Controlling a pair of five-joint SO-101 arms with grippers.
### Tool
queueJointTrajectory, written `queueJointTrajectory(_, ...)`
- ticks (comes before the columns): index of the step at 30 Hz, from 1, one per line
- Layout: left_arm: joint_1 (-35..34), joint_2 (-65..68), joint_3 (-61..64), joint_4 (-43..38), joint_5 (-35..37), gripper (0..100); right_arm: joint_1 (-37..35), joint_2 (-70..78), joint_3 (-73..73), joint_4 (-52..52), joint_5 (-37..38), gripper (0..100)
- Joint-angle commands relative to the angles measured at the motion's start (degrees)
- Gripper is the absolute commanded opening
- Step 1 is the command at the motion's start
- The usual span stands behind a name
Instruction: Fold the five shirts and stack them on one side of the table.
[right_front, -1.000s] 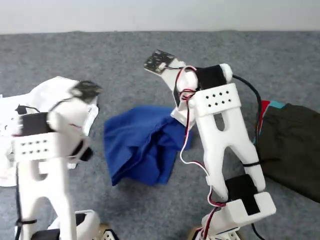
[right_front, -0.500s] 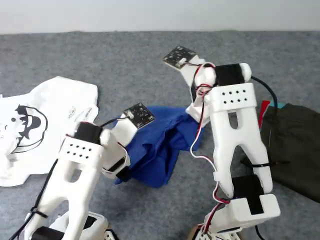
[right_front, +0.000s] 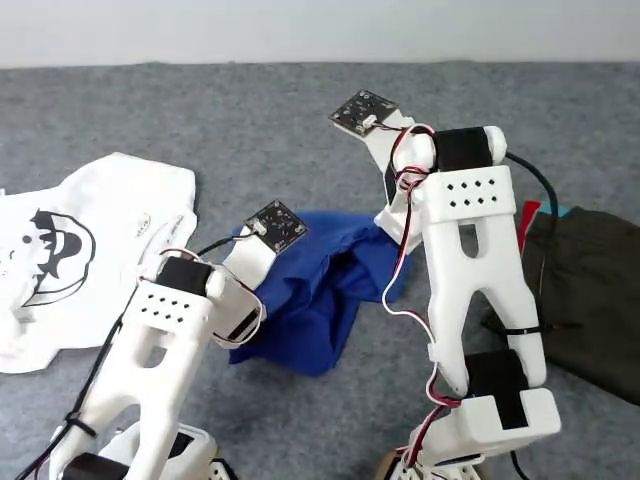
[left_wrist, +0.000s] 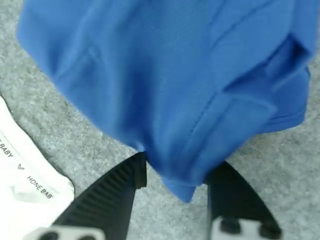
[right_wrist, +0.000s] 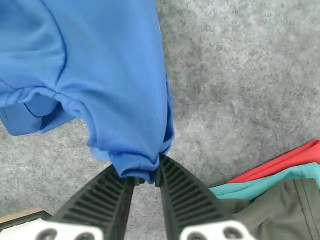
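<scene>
Limp, light blue shirt (right_front: 312, 300), best taken at hems: right gripper (right_wrist: 145, 172) fingers pinching one, left gripper (left_wrist: 179, 171) fingers spread.

Small dark print (left_wrist: 39, 186) in capitals runs in short lines on the white shirt (left_wrist: 10, 170). It sits near the shirt's edge, just outside the ribbed jaw of the left gripper (left_wrist: 177, 172). In the high view the same shirt carries a black figure (right_front: 50, 255) and, beside it, a tiny mark (right_front: 145, 220) too small to read.
</scene>
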Motion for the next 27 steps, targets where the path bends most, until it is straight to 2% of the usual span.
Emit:
queueJointTrajectory(1, 0.35, -1.85, -4.0, 0.53, 0.44, 18, 0.48, -3.3, -0.26, 2.24, 0.44, 1.0)
queueJointTrajectory(14, 0.35, -1.23, -8.31, 0.44, 0.44, 18, 0.48, -3.3, -0.26, 2.24, 0.53, 1.0)
queueJointTrajectory(21, 0.35, -1.23, -2.15, -5.98, 0.26, 9, 0.48, -3.3, -0.26, 2.24, 0.53, 1.0)
queueJointTrajectory(27, -0.18, -1.32, -1.27, -6.51, 0.18, 5, 0.57, -3.38, -0.26, 2.24, 0.62, 1.0)
